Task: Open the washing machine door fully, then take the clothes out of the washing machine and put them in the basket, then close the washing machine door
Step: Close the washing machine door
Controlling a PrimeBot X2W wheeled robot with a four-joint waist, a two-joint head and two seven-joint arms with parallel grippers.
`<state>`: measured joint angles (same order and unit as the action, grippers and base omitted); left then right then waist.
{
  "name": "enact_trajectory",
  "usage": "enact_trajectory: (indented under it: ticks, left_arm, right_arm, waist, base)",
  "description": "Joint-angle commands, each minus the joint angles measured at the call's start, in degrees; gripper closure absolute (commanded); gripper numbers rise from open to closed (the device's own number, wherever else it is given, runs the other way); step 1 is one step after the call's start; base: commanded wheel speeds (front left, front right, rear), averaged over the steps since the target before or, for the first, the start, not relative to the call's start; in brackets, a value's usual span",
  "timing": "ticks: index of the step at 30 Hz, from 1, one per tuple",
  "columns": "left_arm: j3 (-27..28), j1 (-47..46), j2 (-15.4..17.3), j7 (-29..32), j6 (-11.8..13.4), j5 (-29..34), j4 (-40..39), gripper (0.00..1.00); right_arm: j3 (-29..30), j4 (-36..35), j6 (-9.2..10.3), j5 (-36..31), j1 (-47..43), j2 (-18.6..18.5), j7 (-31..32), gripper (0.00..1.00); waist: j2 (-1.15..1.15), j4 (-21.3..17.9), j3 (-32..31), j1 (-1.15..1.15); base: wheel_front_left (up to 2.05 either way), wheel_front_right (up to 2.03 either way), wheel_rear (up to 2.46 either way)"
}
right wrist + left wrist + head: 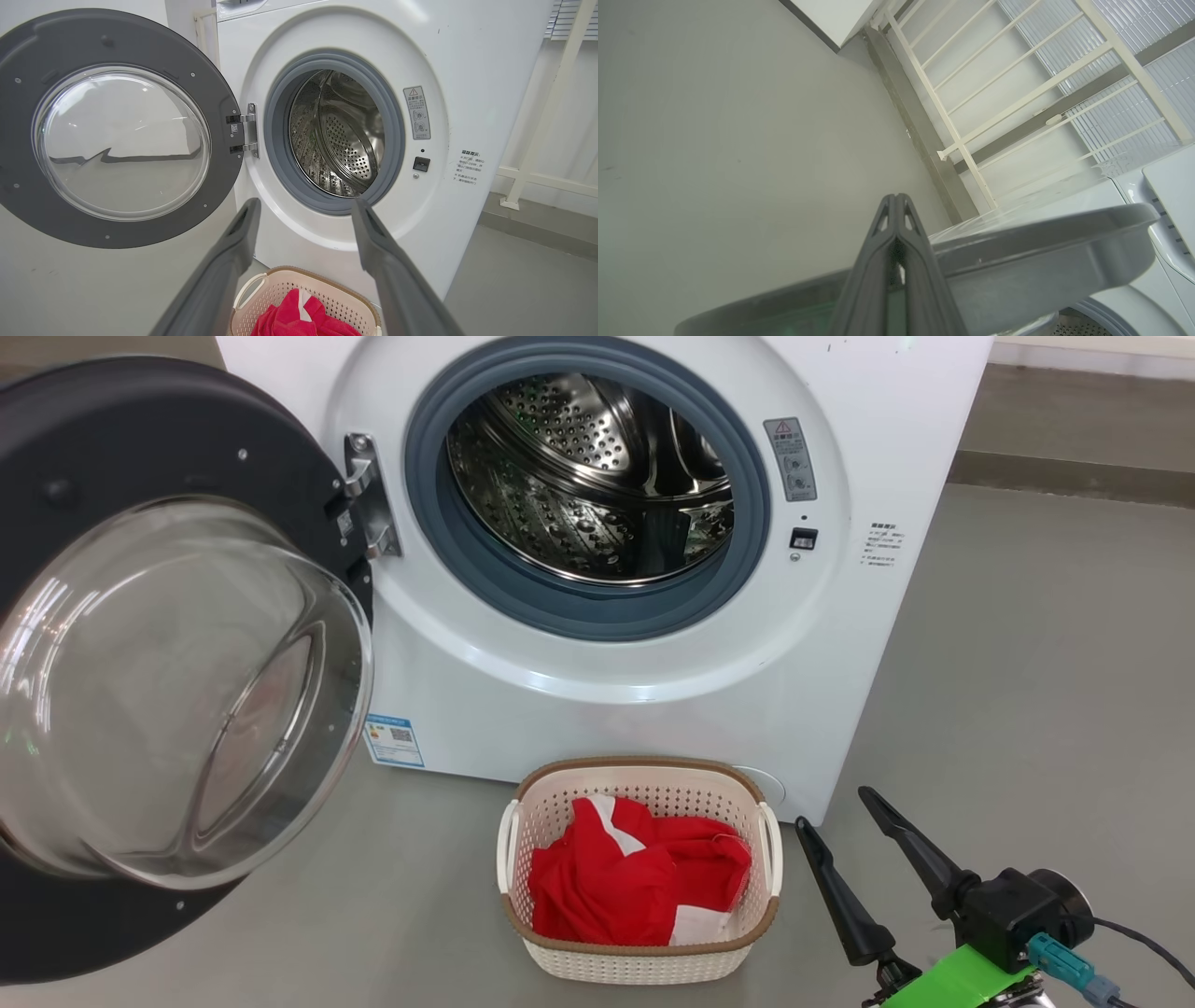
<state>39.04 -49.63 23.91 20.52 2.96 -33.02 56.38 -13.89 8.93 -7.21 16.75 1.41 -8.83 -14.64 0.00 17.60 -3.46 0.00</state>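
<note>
Right gripper [833, 806] wide beside basket [644, 766] of red clothes [616, 882]; left gripper [895, 197] narrow near door [1041, 242]

Round door w/ wide black rim & bulging clear glass bowl [177, 691] hangs wide open at left, blocking that side. Grey-ringed mouth of big white front-loading washing machine [653, 728] is unblocked, straight way into steel drum [579, 467]. Small cream perforated plastic basket [644, 765] w/ red fabric clothes [635, 887] stands on floor just below mouth; grey floor [1027, 709] to its right is free.
</note>
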Motion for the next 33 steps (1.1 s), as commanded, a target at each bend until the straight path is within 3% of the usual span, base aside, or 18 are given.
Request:
enact_trajectory:
  ticks: [1, 14, 33]
  left_arm:
    - [0.21, -0.76, 3.79, 0.77, -0.75, -0.34, -1.22, 1.00]
    - [1.56, 0.46, 4.02, 11.60, -4.34, -5.31, -0.71, 1.00]
    - [2.80, 6.46, -1.44, 21.66, -7.35, -11.26, -11.04, 1.00]
  right_arm:
    - [-1.19, -1.33, -0.28, 0.25, 1.71, -0.77, -0.36, 0.00]
    - [-1.15, -1.55, -0.28, 0.16, 1.39, -0.61, -0.36, 0.00]
    - [-1.36, -1.20, -0.28, 0.64, 1.11, 0.40, -0.36, 0.00]
  waist:
    - [0.00, -0.16, -0.06, 0.00]
    - [0.00, -0.41, 0.54, 0.00]
    - [0.00, 0.64, 1.11, 0.00]
  base:
    - [0.00, 0.00, 0.00]
    - [0.00, 0.00, 0.00]
    - [0.00, 0.00, 0.00]
